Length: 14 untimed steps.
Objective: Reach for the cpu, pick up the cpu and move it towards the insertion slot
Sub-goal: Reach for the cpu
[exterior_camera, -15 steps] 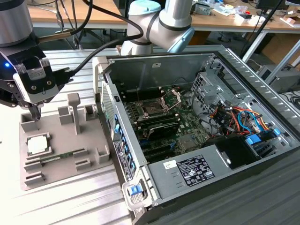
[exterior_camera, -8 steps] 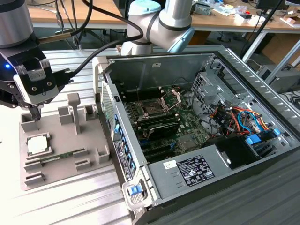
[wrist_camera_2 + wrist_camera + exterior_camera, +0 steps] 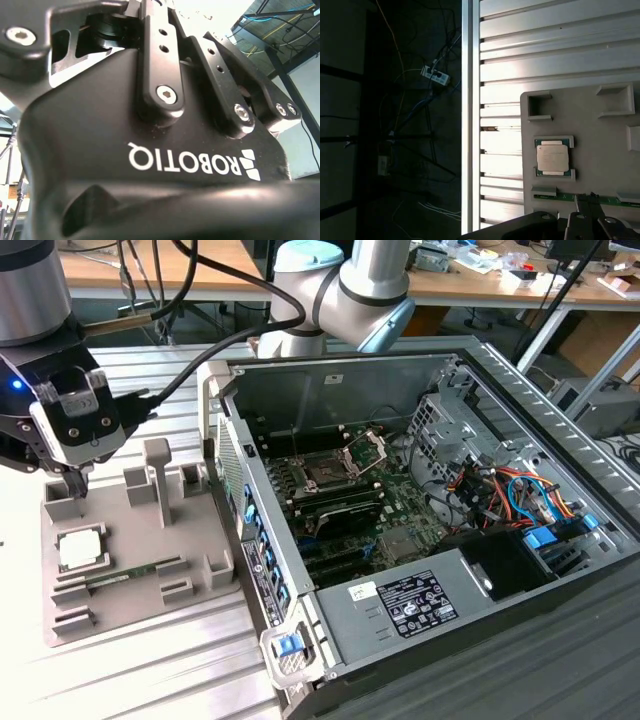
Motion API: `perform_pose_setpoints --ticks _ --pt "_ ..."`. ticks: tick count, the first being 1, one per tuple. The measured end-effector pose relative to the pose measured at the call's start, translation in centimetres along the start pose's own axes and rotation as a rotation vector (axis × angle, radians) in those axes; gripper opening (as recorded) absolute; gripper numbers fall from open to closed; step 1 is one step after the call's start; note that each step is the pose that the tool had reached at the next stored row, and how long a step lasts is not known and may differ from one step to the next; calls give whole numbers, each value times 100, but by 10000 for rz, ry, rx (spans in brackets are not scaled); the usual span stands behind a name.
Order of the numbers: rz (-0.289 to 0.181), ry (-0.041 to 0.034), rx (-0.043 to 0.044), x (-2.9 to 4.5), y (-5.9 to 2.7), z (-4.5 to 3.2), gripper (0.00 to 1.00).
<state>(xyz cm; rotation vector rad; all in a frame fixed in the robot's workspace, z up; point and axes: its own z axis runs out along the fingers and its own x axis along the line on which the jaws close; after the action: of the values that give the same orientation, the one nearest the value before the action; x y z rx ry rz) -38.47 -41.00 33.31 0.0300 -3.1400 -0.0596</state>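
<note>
The cpu (image 3: 80, 550) looked light, thin and breakable; holding its side edges seemed best. The gripper (image 3: 77, 488) hung near it, shut.

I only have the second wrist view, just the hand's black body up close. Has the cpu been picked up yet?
Observer: No. In the exterior view the cpu lies in its pocket on the grey fixture, with nothing holding it.
Operator: Where is the hand relative to it?
Observer: The hand hangs over the fixture, apart from the cpu.
Operator: And the insertion slot?
Observer: The insertion slot sits on the board inside the open computer case, to the exterior view's right of the fixture.
</note>
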Motion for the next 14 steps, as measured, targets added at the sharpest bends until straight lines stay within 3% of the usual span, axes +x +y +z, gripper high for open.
perform_pose_setpoints --ticks 14 --pt "-1 0 0 0 -9 26 11"
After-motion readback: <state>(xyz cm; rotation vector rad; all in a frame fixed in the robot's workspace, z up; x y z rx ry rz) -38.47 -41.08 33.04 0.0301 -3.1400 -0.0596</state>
